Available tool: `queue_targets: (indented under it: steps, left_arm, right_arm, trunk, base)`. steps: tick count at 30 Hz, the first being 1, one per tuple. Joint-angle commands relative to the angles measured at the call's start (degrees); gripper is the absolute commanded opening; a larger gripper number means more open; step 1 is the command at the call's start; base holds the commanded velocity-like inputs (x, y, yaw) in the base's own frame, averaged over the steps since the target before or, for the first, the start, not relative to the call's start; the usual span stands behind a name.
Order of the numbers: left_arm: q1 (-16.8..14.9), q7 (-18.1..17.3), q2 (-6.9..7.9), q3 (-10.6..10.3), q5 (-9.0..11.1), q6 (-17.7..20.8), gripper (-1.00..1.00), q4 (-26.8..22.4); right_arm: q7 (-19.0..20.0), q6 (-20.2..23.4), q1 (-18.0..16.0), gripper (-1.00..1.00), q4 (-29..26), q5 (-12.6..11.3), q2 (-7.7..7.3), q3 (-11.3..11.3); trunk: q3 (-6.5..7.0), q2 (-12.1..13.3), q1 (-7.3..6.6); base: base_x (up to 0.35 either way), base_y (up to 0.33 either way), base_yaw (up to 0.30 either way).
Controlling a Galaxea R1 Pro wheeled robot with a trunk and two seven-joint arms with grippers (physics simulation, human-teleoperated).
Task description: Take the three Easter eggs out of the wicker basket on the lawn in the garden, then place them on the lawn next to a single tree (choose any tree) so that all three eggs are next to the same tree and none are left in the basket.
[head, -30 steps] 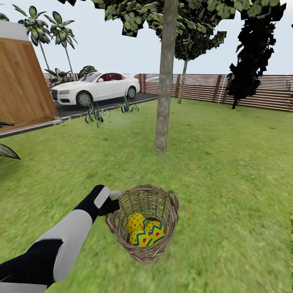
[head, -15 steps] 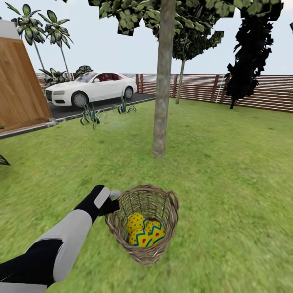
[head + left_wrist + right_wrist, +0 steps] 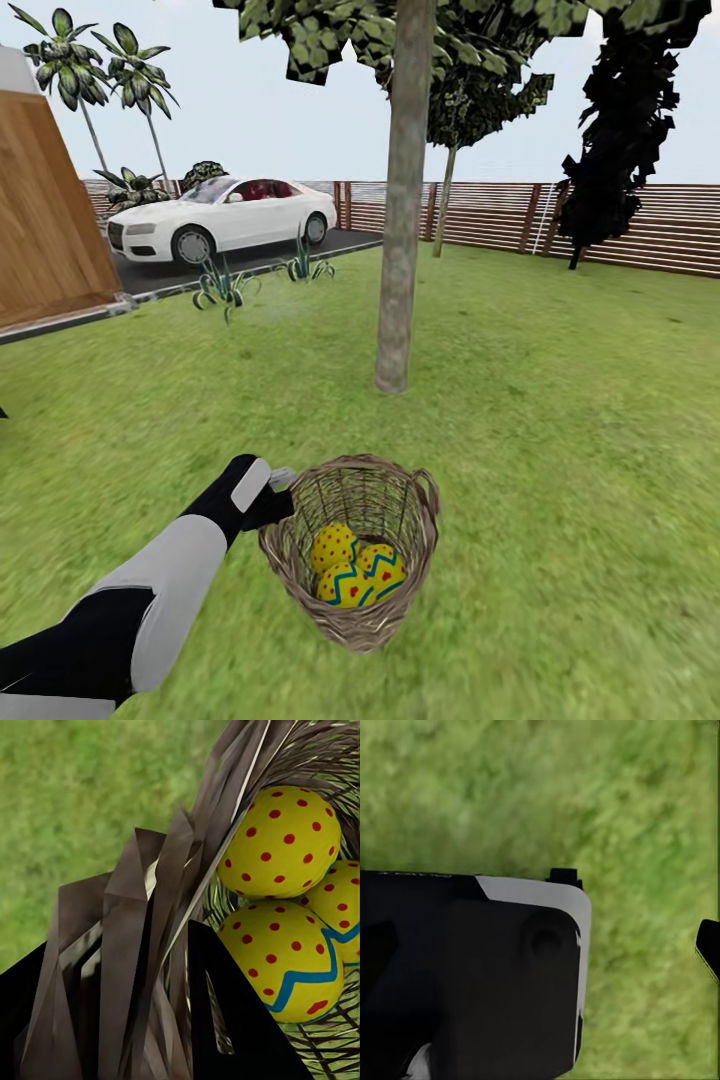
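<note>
The wicker basket sits low in the head view with three Easter eggs inside, yellow with blue zigzags and red dots. My left gripper is shut on the basket's left rim. In the left wrist view the woven wall runs between the black fingers, with the eggs just beyond. The tree, a thick grey-brown trunk, rises from the lawn straight beyond the basket. One black fingertip of my right gripper shows at the picture's edge over grass.
A white car is parked on the driveway at the back left, beside a wooden wall. A slatted fence closes the back. Small spiky plants edge the driveway. A thin-trunked tree and a dark tree stand by the fence.
The whole view has shifted: trunk, car and wooden wall sit slightly further left and lower, so the camera moved. My left arm and the basket keep their place in the picture.
</note>
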Motion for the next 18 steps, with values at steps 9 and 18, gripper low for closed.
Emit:
queue_targets:
  steps: [9, 18]
  left_arm:
    - [-0.1, 0.5, -0.06, 0.4, 1.0, -0.1, -1.00, -0.1]
    - [-0.1, 0.5, 0.12, 0.5, 1.0, -0.1, -1.00, -0.1]
  right_arm:
    - [0.2, 0.1, -0.1, 1.00, 0.2, 0.1, 0.02, -0.5]
    - [0.2, 0.3, -0.1, 1.00, 0.3, 0.1, 0.06, -0.5]
  trunk:
    - [-0.12, -0.1, 0.07]
    - [-0.12, -0.1, 0.07]
  base:
    - [0.339, 0.000, 0.000]
    - [0.339, 0.000, 0.000]
